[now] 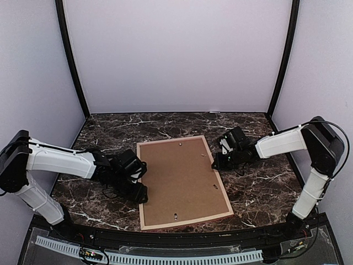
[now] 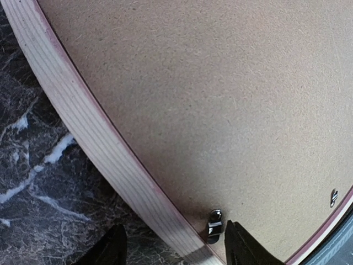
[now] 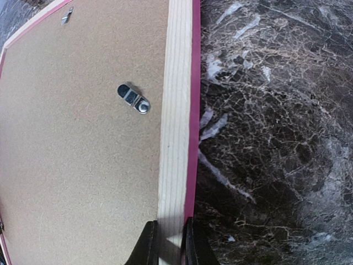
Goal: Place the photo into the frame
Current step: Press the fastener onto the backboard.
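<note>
- We see the large thin rectangular wooden picture frame (image 1: 187, 222), pale-backed with pink-red edging, lying face down at the middle of the dark marble-patterned table (image 1: 110, 130).
- A brown hardboard backing panel (image 1: 179, 179) fills the frame, with a small silver metal turn clip (image 3: 134, 98) just inside the frame's right rail.
- The right gripper (image 3: 169, 245) is clenched on that right rail, towards the frame's far corner.
- The left gripper (image 2: 176, 248) straddles the frame's left rail, fingers released and spread.

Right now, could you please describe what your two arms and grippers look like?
The left arm and right arm have smooth white shells, black joints and thin black cables. The left gripper and right gripper are black, with two blunt fingers each.
</note>
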`<state>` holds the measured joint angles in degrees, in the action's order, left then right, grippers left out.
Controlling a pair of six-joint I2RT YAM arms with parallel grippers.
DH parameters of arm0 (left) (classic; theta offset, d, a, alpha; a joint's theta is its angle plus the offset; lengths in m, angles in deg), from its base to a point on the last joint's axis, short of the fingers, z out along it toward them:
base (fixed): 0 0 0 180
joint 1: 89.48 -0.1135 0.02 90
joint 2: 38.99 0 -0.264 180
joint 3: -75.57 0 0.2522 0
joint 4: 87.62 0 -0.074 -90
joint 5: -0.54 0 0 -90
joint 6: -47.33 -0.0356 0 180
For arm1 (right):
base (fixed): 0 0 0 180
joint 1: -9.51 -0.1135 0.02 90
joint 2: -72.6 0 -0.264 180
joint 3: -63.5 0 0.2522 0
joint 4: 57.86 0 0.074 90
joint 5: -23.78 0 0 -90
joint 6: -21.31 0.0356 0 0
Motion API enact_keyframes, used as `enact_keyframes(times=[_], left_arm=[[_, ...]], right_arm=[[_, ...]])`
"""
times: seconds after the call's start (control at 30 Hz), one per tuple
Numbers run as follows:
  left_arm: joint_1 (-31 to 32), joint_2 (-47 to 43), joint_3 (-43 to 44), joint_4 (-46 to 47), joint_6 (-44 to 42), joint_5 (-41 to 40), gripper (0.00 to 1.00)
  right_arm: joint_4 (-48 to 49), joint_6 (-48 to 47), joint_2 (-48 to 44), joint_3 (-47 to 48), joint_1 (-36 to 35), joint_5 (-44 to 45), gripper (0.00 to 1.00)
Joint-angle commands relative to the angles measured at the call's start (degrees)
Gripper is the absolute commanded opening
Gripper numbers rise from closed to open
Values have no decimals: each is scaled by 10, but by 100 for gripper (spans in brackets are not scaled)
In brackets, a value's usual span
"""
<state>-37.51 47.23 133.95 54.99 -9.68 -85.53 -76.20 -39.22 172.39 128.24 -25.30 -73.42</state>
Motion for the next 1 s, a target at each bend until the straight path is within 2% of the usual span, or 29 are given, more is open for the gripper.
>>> enact_keyframes(times=[0.0,0.17,0.53,0.97], left_arm=[[-2,-6,-2,2,-12,9,65],[-2,11,2,-2,-18,7,62],[-2,27,-4,-1,-20,-2,44],[-2,-9,-40,40,-6,-22,27]], right_arm=[[-34,7,26,-25,-1,-19,0],[-34,7,25,-27,-1,-18,0],[-32,7,28,-27,0,-21,0],[-30,6,27,-32,-1,-22,0]])
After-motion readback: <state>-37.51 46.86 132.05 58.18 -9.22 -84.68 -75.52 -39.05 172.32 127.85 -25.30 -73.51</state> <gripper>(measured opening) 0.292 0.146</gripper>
